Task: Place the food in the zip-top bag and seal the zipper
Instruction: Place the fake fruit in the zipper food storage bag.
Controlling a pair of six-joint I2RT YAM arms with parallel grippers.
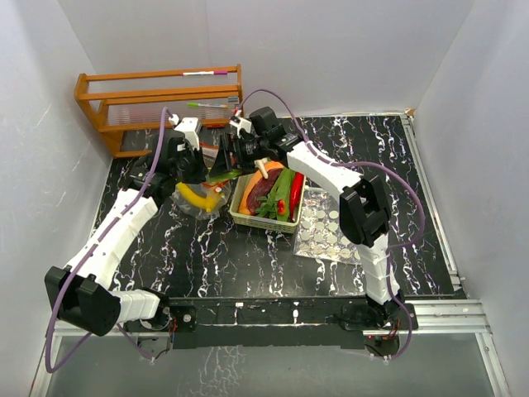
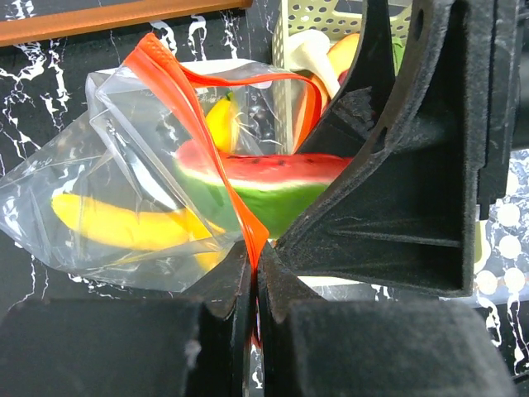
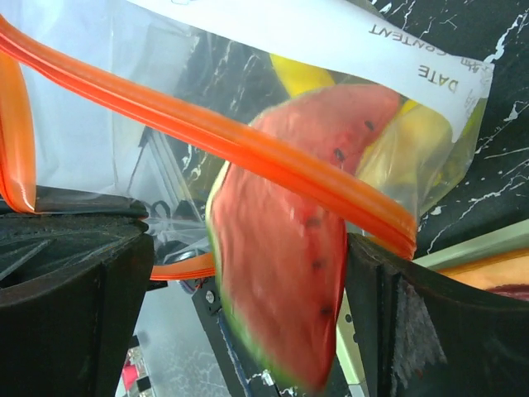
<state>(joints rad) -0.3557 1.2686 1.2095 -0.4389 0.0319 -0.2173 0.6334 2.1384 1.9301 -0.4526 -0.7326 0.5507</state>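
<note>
The clear zip-top bag (image 2: 107, 157) with an orange zipper (image 2: 240, 207) lies left of the basket. My left gripper (image 2: 254, 265) is shut on the zipper strip at the bag's mouth. A yellow banana (image 2: 124, 227) lies inside the bag. The watermelon slice (image 3: 281, 248) sits in the bag's mouth between the wide-open jaws of my right gripper (image 3: 248, 248); it is blurred. In the top view both grippers (image 1: 188, 161) (image 1: 230, 153) meet over the bag (image 1: 202, 198). The red chilli (image 1: 296, 192), green pods (image 1: 283, 192), steak (image 1: 258, 194) and orange wedge (image 1: 269, 169) lie in the basket.
The pale green slatted basket (image 1: 252, 220) stands right of the bag. A clear sheet of round white pieces (image 1: 322, 231) lies to its right. A wooden rack (image 1: 157, 99) stands at the back left. White walls enclose the table.
</note>
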